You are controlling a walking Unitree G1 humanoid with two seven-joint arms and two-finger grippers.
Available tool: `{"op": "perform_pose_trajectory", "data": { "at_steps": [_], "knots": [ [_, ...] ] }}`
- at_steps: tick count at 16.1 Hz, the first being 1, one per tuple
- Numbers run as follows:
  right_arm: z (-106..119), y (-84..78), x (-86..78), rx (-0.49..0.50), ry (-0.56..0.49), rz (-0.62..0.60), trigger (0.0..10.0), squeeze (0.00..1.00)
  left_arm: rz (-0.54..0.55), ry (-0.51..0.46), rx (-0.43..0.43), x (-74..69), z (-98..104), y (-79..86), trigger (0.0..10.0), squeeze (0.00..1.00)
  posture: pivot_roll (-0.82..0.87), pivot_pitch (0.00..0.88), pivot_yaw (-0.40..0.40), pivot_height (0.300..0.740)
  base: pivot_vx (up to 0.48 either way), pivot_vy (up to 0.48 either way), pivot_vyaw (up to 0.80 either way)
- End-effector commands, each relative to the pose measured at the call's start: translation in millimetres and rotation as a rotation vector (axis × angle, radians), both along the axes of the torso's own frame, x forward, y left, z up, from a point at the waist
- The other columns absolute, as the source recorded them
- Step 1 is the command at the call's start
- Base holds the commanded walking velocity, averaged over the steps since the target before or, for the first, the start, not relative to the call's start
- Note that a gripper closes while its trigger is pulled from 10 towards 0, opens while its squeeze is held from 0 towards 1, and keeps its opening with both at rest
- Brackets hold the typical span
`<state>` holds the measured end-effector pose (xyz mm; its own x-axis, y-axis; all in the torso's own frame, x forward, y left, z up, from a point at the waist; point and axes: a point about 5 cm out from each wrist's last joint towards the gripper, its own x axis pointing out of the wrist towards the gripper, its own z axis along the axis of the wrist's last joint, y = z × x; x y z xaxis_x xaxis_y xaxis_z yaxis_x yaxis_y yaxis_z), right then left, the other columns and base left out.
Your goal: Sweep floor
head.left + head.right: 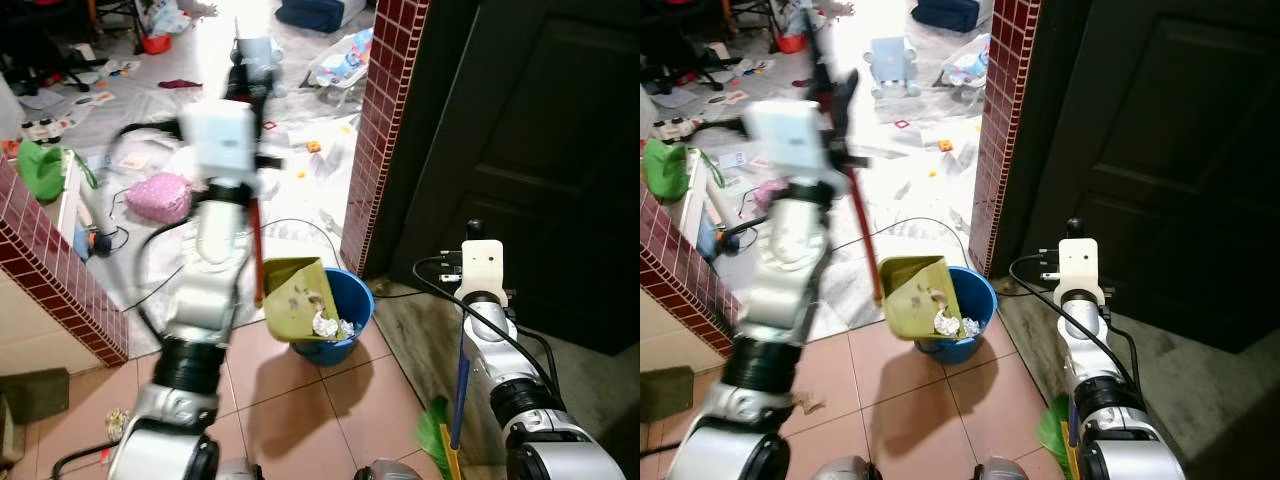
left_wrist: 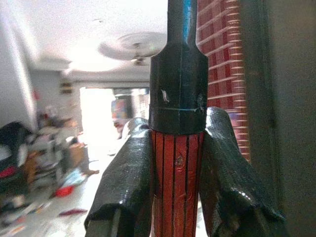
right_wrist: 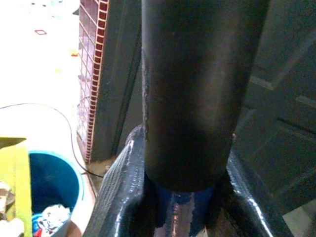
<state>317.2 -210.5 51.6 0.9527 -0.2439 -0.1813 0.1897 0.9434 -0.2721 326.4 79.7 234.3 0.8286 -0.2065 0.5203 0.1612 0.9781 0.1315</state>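
So the left gripper (image 2: 177,197) has its jaws clamped tight on the red dustpan handle (image 1: 257,245), arm raised high, which tips the yellow-green dustpan (image 1: 297,295) mouth-down over the blue bucket (image 1: 345,300) near the middle of the head view, presumably so the crumpled trash (image 1: 326,324) slides in. Some already sits at the rim. The right gripper (image 3: 185,207) has its jaws closed round the broom handle (image 1: 461,385), parking the green bristles (image 1: 434,432) at about 5 o'clock, out of the way. One scrap (image 1: 117,423) remains on the tile floor (image 1: 300,410) at 8 o'clock.
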Motion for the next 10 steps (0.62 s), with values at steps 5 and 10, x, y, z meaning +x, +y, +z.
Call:
{"op": "perform_pose_trajectory", "data": {
  "at_steps": [5,10],
  "knots": [
    [0,2.8,0.8,0.008,-0.009,-0.003,10.0,0.0,-0.584,-0.095,0.399,-33.7,-11,-94.4,10.0,0.0,-0.04,0.0,0.023,0.74,0.0,0.0,0.0],
    [2,4.7,2.5,0.001,-0.018,0.002,10.0,0.0,-0.847,0.024,0.829,-57.1,-65,-116.4,10.0,0.0,-0.05,0.0,0.022,0.74,0.0,0.0,0.0]
  ]
}}
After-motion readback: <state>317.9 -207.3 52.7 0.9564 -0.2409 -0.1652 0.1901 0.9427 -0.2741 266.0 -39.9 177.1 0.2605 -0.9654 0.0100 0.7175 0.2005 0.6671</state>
